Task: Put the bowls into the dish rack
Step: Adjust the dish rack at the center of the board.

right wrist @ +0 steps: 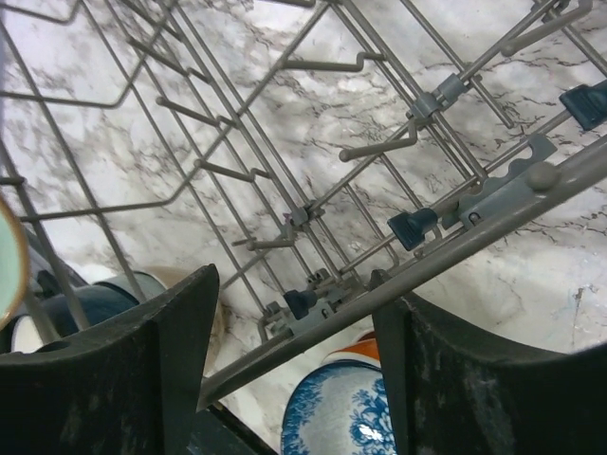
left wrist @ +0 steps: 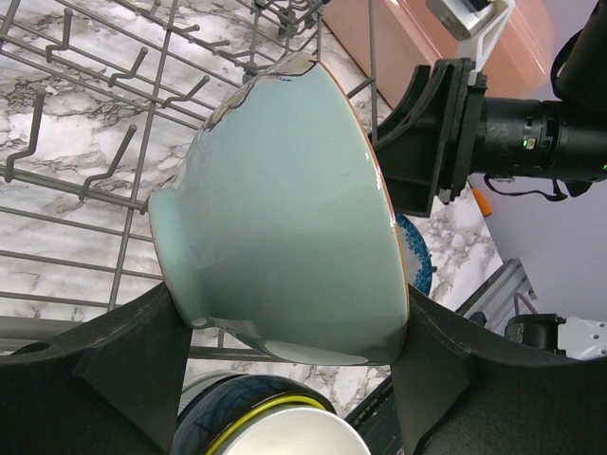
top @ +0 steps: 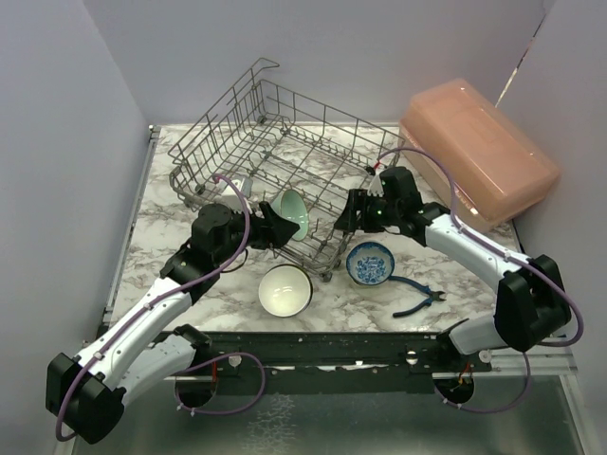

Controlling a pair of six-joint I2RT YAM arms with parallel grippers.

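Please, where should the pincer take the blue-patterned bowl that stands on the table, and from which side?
Grip the blue-patterned bowl by its rim, coming from above, one finger inside and one outside. It stands upright, mouth up, so the thin wall offers itself to a downward pincer.

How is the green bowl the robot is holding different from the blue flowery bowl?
The mint green bowl is plain; the blue-patterned bowl has blue designs on white. The mint green bowl is tipped sideways in the left gripper over the dish rack; the blue-patterned bowl sits upright on the table. Both are small and round.
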